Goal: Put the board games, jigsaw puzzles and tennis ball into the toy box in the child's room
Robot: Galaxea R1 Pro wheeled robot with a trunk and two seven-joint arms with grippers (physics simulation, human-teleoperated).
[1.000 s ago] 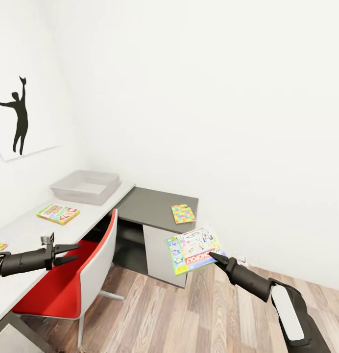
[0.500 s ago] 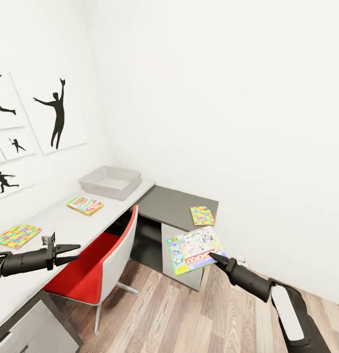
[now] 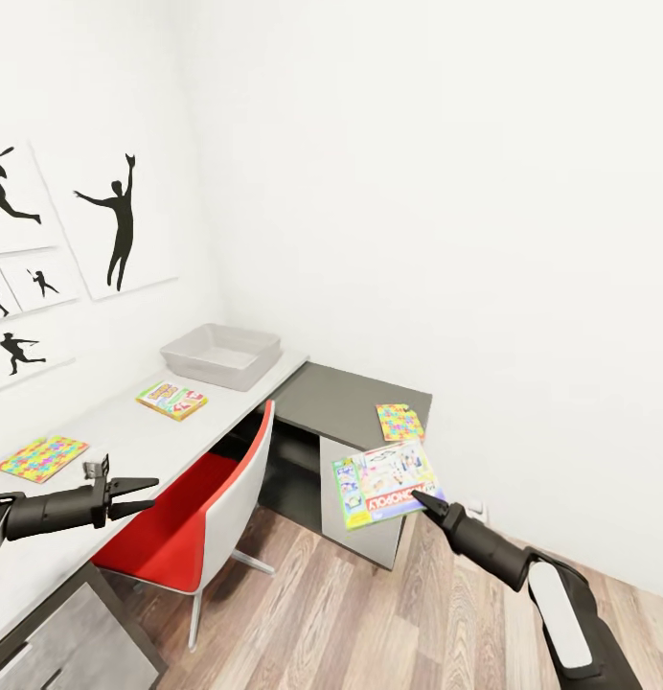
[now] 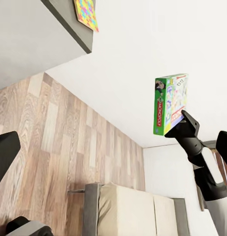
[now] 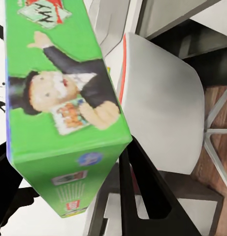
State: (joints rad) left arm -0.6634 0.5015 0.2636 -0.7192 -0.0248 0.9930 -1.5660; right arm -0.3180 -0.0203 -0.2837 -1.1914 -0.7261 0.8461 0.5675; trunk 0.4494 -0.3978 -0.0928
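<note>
The right claw (image 3: 429, 500) is clamped on the corner of a Monopoly board game (image 3: 386, 483), held over open plank floor (image 3: 370, 613) beside the counter (image 3: 130, 431). The left claw (image 3: 145, 494) hovers open and empty above the counter's edge. The toy box (image 3: 222, 355) sits at the counter's far end.

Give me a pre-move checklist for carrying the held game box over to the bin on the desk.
1. Right gripper fingers closed on the green Monopoly board game box: ok.
2. Shallow light grey toy box on the pale desk open-topped, with room inside: ok.
3. Red-and-white chair standing between robot and desk: not ok, blocks a direct approach.
4. Left gripper free, fingers parted: ok.
5. Toys left on the desk: SKIP-BO game box, two multicoloured jigsaw puzzles: ok.
6. Tennis ball location: cannot tell.
</note>
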